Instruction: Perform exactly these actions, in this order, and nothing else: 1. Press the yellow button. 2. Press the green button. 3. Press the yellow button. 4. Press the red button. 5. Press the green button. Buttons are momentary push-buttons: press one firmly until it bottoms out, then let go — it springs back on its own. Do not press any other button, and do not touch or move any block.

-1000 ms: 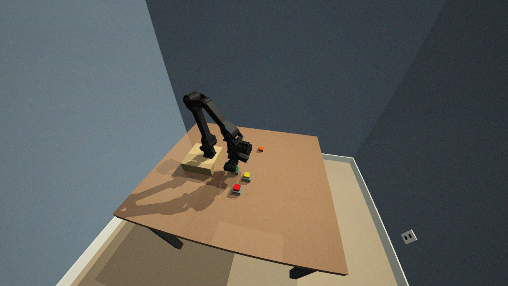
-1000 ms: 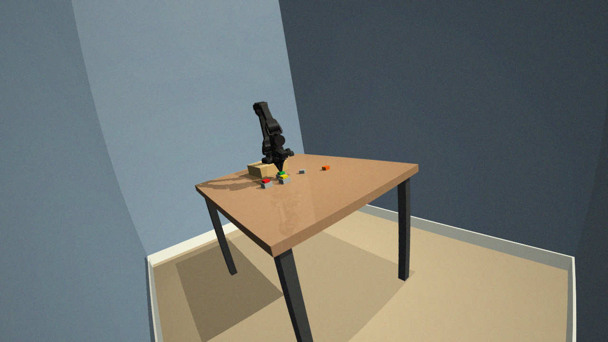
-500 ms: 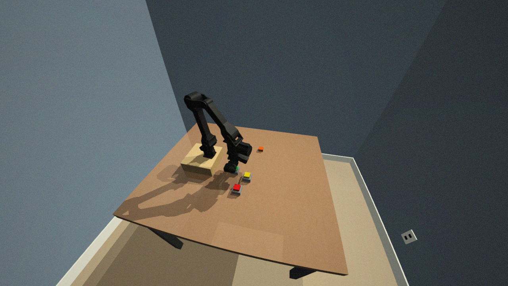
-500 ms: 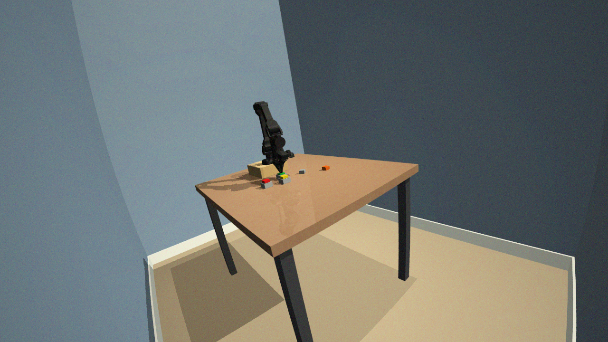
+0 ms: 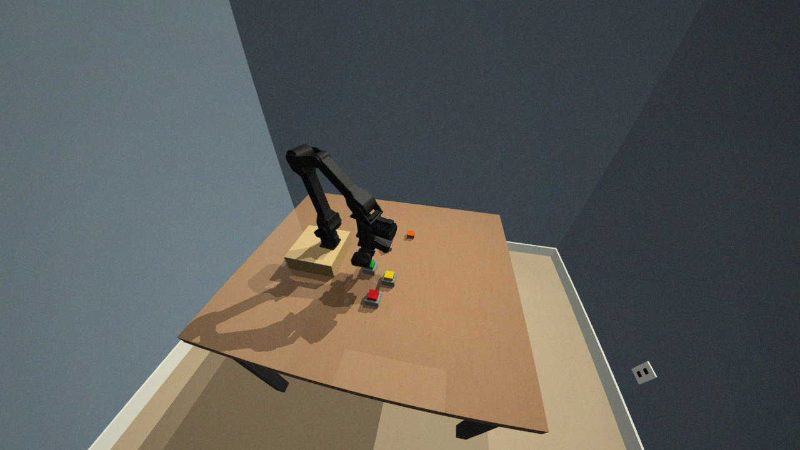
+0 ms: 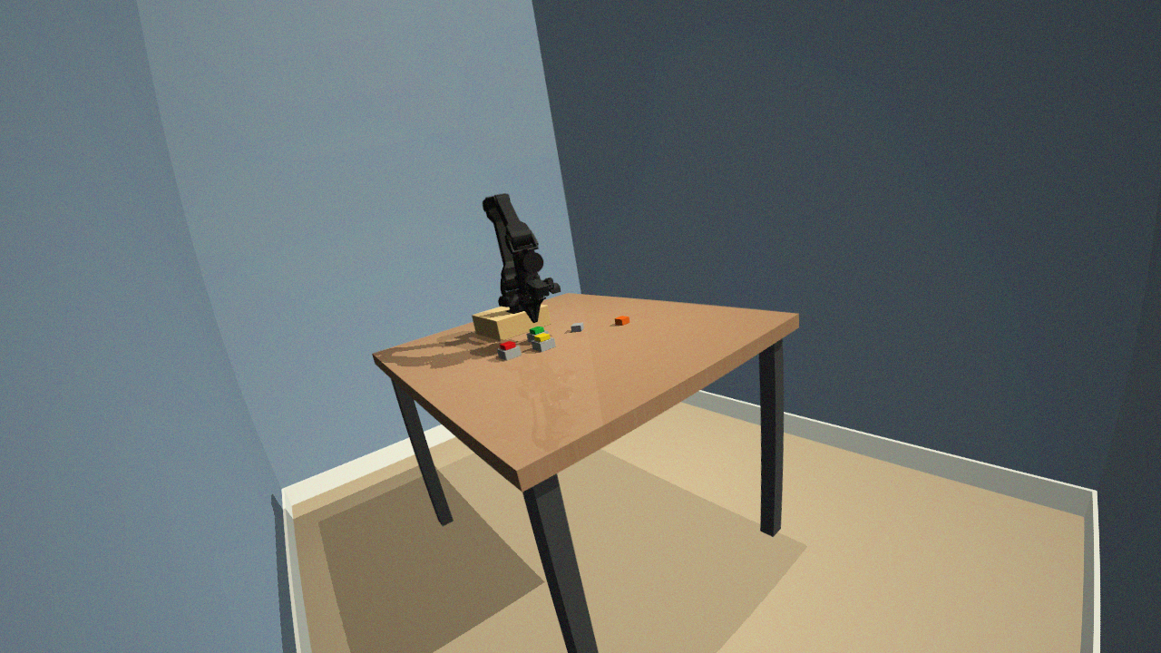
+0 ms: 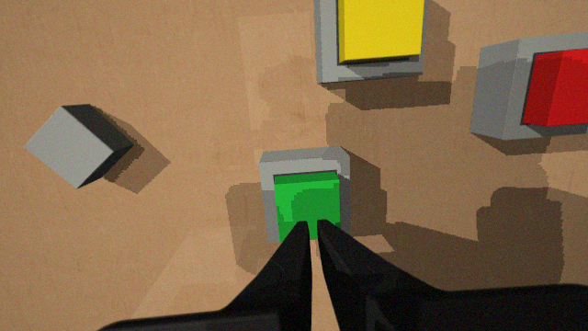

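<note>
My gripper (image 6: 533,319) (image 7: 312,230) is shut and empty. Its tips hang just above the green button (image 5: 372,264) (image 6: 536,330) (image 7: 308,198), with a small gap in the exterior view, and cover its near edge in the wrist view. The green cap stands raised in its grey housing. The yellow button (image 5: 389,275) (image 6: 542,337) (image 7: 381,29) is close beyond it, cut by the top edge of the wrist view. The red button (image 5: 373,294) (image 6: 508,345) (image 7: 565,89) is at the right in the wrist view. Both caps stand raised. The fingertips are hidden in the top view.
A grey block (image 6: 577,326) (image 7: 69,147) lies left of the green button in the wrist view. An orange block (image 5: 410,234) (image 6: 621,320) lies farther off. The arm stands on a pale wooden base (image 5: 310,266) (image 6: 490,326) on the brown table (image 5: 458,313) (image 6: 665,349).
</note>
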Action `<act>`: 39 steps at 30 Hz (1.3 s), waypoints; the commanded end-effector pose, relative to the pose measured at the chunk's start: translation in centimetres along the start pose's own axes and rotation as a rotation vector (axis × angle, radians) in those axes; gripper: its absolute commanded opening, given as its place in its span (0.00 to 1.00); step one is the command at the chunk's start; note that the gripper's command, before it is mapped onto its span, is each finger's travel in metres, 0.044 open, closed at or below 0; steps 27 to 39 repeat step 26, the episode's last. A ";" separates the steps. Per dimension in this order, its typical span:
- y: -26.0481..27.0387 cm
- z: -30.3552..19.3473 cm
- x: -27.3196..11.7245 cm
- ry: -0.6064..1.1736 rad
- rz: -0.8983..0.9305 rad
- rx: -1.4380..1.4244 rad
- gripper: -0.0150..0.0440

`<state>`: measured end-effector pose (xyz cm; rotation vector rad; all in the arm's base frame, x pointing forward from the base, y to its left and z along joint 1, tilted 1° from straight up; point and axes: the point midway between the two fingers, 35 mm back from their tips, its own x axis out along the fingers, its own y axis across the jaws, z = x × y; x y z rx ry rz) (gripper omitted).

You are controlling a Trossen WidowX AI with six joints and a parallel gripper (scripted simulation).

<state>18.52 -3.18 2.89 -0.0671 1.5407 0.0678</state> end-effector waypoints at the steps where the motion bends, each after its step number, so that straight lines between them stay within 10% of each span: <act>1: 0.1 0.1 -0.8 0.002 0.000 0.006 0.33; 15: 15.0 7.4 -5.5 -0.003 0.013 0.006 0.93; 22: 24.5 6.3 -7.3 -0.003 0.021 0.007 0.93; 39: 24.7 6.2 -7.3 -0.003 0.021 0.007 0.93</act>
